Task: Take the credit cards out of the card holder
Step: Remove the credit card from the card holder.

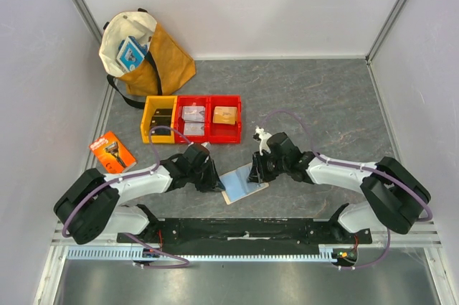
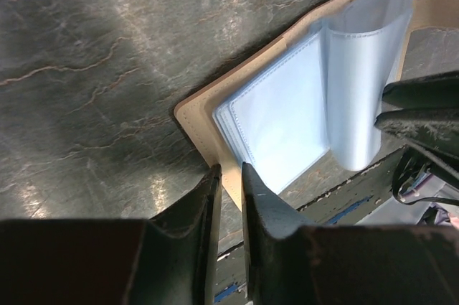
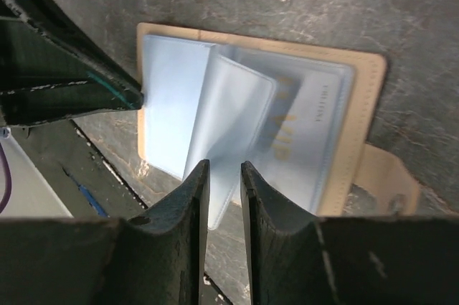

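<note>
The beige card holder (image 1: 244, 184) lies open on the table between my two grippers, its pale blue clear sleeves (image 2: 280, 122) showing. My left gripper (image 1: 215, 178) is nearly shut, with its tips (image 2: 229, 173) at the edge of the beige cover (image 2: 201, 122). My right gripper (image 1: 257, 173) has its jaws a little apart (image 3: 223, 167) over a lifted sleeve (image 3: 233, 111). A light grey card with yellow lettering (image 3: 294, 122) shows through the sleeve under it. The snap tab (image 3: 384, 176) sticks out on the right. No card is outside the holder.
A yellow bin (image 1: 159, 118) and two red bins (image 1: 208, 120) stand behind the arms; one red bin holds a tan block (image 1: 224, 115). An orange razor package (image 1: 112, 151) lies at the left. A tan bag (image 1: 143, 50) stands at the back left.
</note>
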Tool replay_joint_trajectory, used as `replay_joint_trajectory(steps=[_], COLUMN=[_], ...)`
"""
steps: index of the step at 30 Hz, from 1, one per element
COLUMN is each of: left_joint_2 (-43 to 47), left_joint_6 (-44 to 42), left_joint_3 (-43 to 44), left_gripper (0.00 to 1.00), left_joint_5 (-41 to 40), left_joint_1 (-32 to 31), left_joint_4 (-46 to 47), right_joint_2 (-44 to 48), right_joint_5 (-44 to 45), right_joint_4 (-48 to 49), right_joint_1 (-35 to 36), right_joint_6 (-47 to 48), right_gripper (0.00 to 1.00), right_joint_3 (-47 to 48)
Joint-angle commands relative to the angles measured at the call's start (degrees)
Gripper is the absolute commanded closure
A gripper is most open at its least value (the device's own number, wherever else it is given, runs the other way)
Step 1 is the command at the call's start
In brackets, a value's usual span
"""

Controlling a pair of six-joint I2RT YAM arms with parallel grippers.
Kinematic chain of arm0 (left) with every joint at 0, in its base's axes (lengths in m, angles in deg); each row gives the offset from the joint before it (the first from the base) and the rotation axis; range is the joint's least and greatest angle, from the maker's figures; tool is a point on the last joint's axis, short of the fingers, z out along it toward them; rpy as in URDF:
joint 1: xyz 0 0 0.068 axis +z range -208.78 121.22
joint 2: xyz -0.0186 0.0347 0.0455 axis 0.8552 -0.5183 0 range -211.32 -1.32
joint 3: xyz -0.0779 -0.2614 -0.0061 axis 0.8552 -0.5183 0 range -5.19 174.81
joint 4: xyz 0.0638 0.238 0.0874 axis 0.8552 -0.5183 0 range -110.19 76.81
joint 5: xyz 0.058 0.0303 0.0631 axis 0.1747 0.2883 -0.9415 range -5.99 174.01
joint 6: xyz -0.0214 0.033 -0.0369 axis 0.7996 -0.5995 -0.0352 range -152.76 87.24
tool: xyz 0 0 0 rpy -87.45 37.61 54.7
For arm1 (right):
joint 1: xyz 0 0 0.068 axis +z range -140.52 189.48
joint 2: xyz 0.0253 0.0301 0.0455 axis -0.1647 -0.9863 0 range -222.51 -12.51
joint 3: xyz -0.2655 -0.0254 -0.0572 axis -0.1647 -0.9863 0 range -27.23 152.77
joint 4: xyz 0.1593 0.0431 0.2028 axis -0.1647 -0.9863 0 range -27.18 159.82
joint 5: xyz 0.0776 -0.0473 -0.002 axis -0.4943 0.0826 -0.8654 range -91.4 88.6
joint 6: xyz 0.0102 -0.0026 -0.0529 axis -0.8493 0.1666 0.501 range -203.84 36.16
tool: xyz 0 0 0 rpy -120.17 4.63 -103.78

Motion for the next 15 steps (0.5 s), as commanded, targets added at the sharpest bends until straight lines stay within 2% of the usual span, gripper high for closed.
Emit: replay_joint_trajectory(steps=[1,4,7,15], left_joint_2=[-1.94,-1.68,-1.33,1.31], left_joint_6=[1.46,1.64,1.90,3.92], left_joint_3=[0.09,-0.18,-0.62,-2.11], left_gripper=[0.76,0.76,0.76,0.76], left_joint_5=[0.06,0.05,-0.12,-1.17], left_joint_1=[-0.81,-0.90,-0.90,-0.99], left_joint_4=[0.98,0.98,1.33,2.65], right_joint_2=[1.41,2.64,1.33,-5.61], right_joint_5=[-2.08,-0.49,-2.50,-3.21], right_joint_4=[2.32,1.97,2.23,4.35], right_joint_1=[1.36,1.45,2.06,10.40], right_joint_6=[-0.49,-0.32,-0.40,-1.72], right_gripper=[0.70,0.70,0.70,0.69], right_joint_3=[1.99,2.16,3.30,9.10])
